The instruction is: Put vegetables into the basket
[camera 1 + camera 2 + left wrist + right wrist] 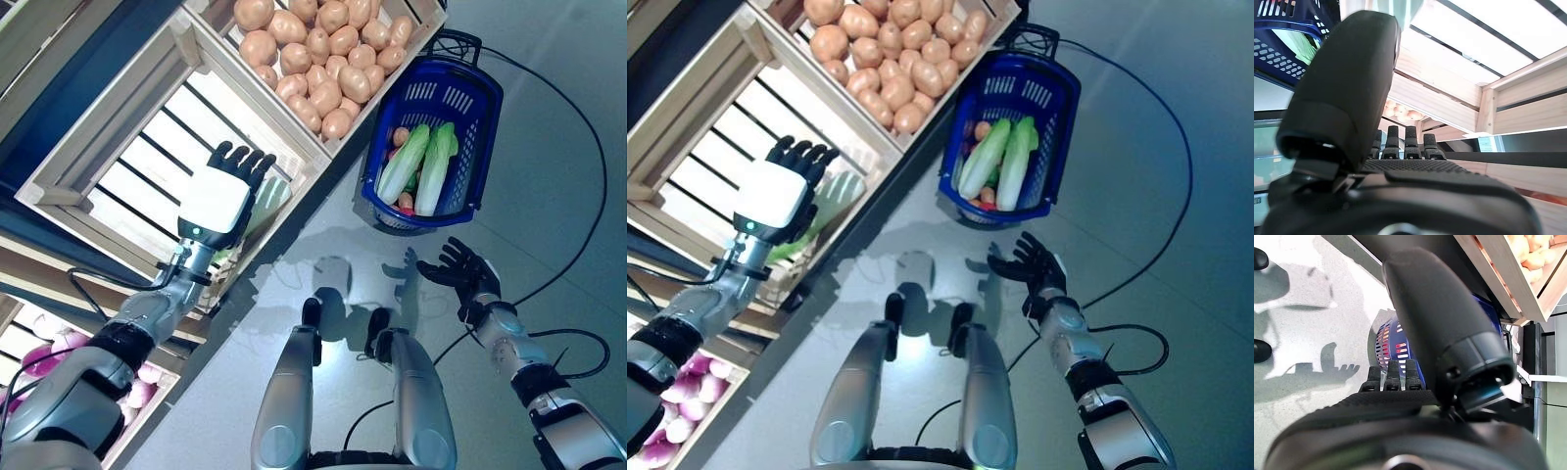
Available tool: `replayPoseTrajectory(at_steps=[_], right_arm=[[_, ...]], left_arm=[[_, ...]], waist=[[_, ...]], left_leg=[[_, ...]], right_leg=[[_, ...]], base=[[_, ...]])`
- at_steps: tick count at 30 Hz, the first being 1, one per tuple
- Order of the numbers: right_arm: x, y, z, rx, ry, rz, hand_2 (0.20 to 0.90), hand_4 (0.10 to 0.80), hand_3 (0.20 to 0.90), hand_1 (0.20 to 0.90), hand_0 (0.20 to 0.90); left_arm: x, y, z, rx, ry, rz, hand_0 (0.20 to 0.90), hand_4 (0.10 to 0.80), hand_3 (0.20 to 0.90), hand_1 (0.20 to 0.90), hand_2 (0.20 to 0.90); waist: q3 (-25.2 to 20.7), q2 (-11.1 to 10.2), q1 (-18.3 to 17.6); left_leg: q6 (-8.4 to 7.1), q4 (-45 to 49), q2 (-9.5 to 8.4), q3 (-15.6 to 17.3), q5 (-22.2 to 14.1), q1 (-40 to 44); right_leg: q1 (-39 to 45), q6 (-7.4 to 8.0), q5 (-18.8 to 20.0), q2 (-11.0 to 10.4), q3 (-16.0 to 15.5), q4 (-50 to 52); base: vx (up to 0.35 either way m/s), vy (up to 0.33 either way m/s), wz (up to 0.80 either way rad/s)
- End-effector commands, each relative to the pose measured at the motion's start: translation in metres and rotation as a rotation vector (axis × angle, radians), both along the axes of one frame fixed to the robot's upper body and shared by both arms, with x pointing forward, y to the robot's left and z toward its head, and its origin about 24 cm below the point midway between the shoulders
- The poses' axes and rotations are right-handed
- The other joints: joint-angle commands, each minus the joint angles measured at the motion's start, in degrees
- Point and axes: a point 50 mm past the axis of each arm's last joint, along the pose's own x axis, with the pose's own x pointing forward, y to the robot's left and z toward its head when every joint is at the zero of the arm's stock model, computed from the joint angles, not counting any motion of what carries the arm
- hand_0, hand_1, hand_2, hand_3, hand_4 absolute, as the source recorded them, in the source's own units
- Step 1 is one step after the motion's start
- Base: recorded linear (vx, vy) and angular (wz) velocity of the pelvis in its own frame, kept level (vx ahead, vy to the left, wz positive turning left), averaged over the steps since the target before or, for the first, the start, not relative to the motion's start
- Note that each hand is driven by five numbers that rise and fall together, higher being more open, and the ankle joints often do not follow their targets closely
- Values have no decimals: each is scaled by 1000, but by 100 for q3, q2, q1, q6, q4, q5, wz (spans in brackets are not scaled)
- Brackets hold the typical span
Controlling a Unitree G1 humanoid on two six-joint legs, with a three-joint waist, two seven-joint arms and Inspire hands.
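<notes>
A blue basket [493, 117] stands on the floor beside the wooden shelf. It holds two pale green cabbages [407, 162] and a few small red and orange vegetables. My left hand [230, 181] is open over the slatted crate [137, 166], its fingers straight. Another pale green cabbage [273, 200] lies just beyond and partly under that hand, against the crate's front corner. The left wrist view shows nothing between the thumb and the fingers [1400, 144]. My right hand [462, 269] hangs open above the floor, a short way in front of the basket, holding nothing.
A crate full of potatoes [313, 49] sits next to the slatted crate, close to the basket. Purple onions [49, 357] lie in a lower crate at the left. Grey floor [549, 196] spreads around the basket.
</notes>
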Motion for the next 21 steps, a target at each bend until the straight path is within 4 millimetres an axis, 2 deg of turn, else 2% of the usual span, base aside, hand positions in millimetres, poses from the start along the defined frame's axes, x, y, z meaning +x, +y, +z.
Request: replayPoseTrajectory(at_steps=[1,6,7,8,9,10,11,12,13,17,20,21], right_arm=[[9,-11,39,-8,-186,12,900,800,900,900,900],[15,-12,45,-13,-191,10,900,800,900,900,900],[18,-13,49,-17,-196,5,900,800,900,900,900],[19,-13,50,-17,-198,4,900,800,900,900,900],[24,-11,57,-15,-209,0,900,800,900,900,900],[24,-11,57,-15,-209,0,900,800,900,900,900],[28,-9,61,-21,-214,-3,900,800,900,900,900],[29,-8,64,-21,-218,-3,900,800,900,900,900],[32,-5,67,-24,-219,-4,900,800,900,900,900],[35,0,72,-28,-216,2,900,800,900,900,900],[35,0,69,-27,-210,8,900,800,900,900,900],[33,0,66,-28,-201,9,900,800,900,900,900]], left_arm=[[3,12,29,-17,-69,69,900,800,900,900,900],[12,24,10,-77,111,218,900,800,900,900,900],[18,30,0,-178,262,280,900,800,900,900,900],[19,30,-2,-200,284,292,900,800,900,900,900],[24,36,-11,-349,398,368,900,800,900,900,900],[24,36,-11,-349,397,367,900,800,900,900,900],[28,39,-17,-488,481,419,900,800,900,900,900],[30,42,-18,-538,500,444,900,800,900,900,900],[34,46,-20,-660,558,487,900,800,900,900,900],[37,58,-17,-916,598,550,900,800,900,900,900],[38,65,-13,-992,595,563,900,800,900,900,900],[37,66,-16,-1004,606,571,900,800,900,900,900]], waist=[[-20,144,1],[-19,122,-58],[-19,108,-94],[-19,106,-101],[-19,83,-148],[-19,84,-146],[-19,69,-175],[-19,59,-191],[-19,29,-235],[-19,-83,-331],[-19,-155,-364],[-19,-168,-371]], left_leg=[[95,229,20,292,51,96],[102,290,53,326,66,-44],[120,362,76,353,60,-172],[121,379,80,360,59,-200],[123,467,105,371,78,-402],[123,473,105,371,76,-408],[139,519,121,375,84,-526],[148,548,137,380,86,-598],[165,616,165,386,84,-732],[224,798,222,395,46,-1069],[221,785,256,385,60,-1180],[187,873,242,355,-130,-1109]], right_leg=[[307,-59,503,7,186,-57],[165,-50,531,48,230,-20],[30,-54,530,64,243,56],[2,-55,532,68,247,70],[-205,-62,550,110,279,164],[-211,-63,549,110,280,169],[-350,-70,548,139,304,242],[-437,-69,548,156,316,287],[-597,-65,542,184,344,375],[-987,-70,540,247,372,557],[-1102,-53,556,297,391,557],[-1032,6,387,307,438,641]], base=[[-5,12,-3],[-24,14,-6],[-51,24,-10],[-97,31,-11],[-64,14,-10],[-92,19,-7],[-55,10,0],[-88,19,1],[-74,16,2],[-68,13,-2],[-28,2,-7],[-52,-2,-7]])
